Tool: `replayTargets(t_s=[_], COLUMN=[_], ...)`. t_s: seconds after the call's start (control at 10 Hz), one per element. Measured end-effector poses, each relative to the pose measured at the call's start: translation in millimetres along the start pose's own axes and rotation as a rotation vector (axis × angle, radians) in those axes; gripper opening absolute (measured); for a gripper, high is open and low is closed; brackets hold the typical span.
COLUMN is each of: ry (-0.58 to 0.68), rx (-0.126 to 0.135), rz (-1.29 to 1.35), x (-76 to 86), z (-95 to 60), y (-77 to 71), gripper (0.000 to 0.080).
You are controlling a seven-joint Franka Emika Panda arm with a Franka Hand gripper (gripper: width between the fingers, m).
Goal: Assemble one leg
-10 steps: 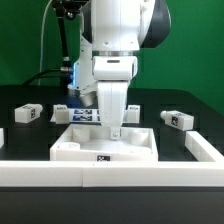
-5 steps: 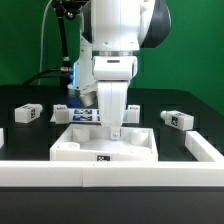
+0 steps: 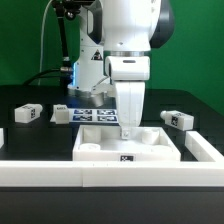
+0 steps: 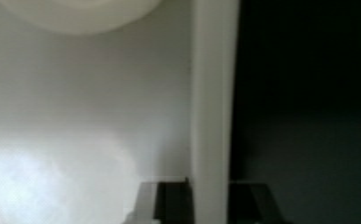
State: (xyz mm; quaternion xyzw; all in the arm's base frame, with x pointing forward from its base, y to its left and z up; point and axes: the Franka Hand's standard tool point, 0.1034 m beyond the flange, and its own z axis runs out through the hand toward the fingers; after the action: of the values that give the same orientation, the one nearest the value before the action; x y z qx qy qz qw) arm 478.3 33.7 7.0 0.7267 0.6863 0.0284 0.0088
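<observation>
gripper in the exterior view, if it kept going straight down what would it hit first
The white panel: the gripper points straight down at it, and its tips seem level with the panel's raised rim. The wrist view suggests the rim runs between them, though contact is unclear.

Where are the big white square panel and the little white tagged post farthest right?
Big white square panel [image 3: 95, 155], exterior view, front rim.
Little white tagged post [image 3: 178, 120], exterior view, tagged front face.
</observation>
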Motion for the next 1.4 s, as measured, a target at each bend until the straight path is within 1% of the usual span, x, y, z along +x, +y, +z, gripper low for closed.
replayTargets(t_s=[0.2, 0.4, 0.6, 0.9, 1.2, 1.3, 1.4], ry=[0.000, -0.001, 0.006, 0.010, 0.011, 0.011, 0.011], rx=[0.000, -0.001, 0.000, 0.002, 0.001, 0.001, 0.001], rz=[0.004, -0.026, -0.073, -0.067, -0.066, -0.065, -0.065], x=[-1.8, 0.8, 19.8, 40.8, 41.2, 41.0, 40.8], z=[0.0, 0.0, 0.5, 1.1, 1.5, 1.6, 1.7], y=[0.3, 0.2, -2.6, -1.2, 0.4, 0.4, 0.3], gripper=[0.0061, 0.0061, 0.0061, 0.0060, 0.0068, 0.0273, 0.0408])
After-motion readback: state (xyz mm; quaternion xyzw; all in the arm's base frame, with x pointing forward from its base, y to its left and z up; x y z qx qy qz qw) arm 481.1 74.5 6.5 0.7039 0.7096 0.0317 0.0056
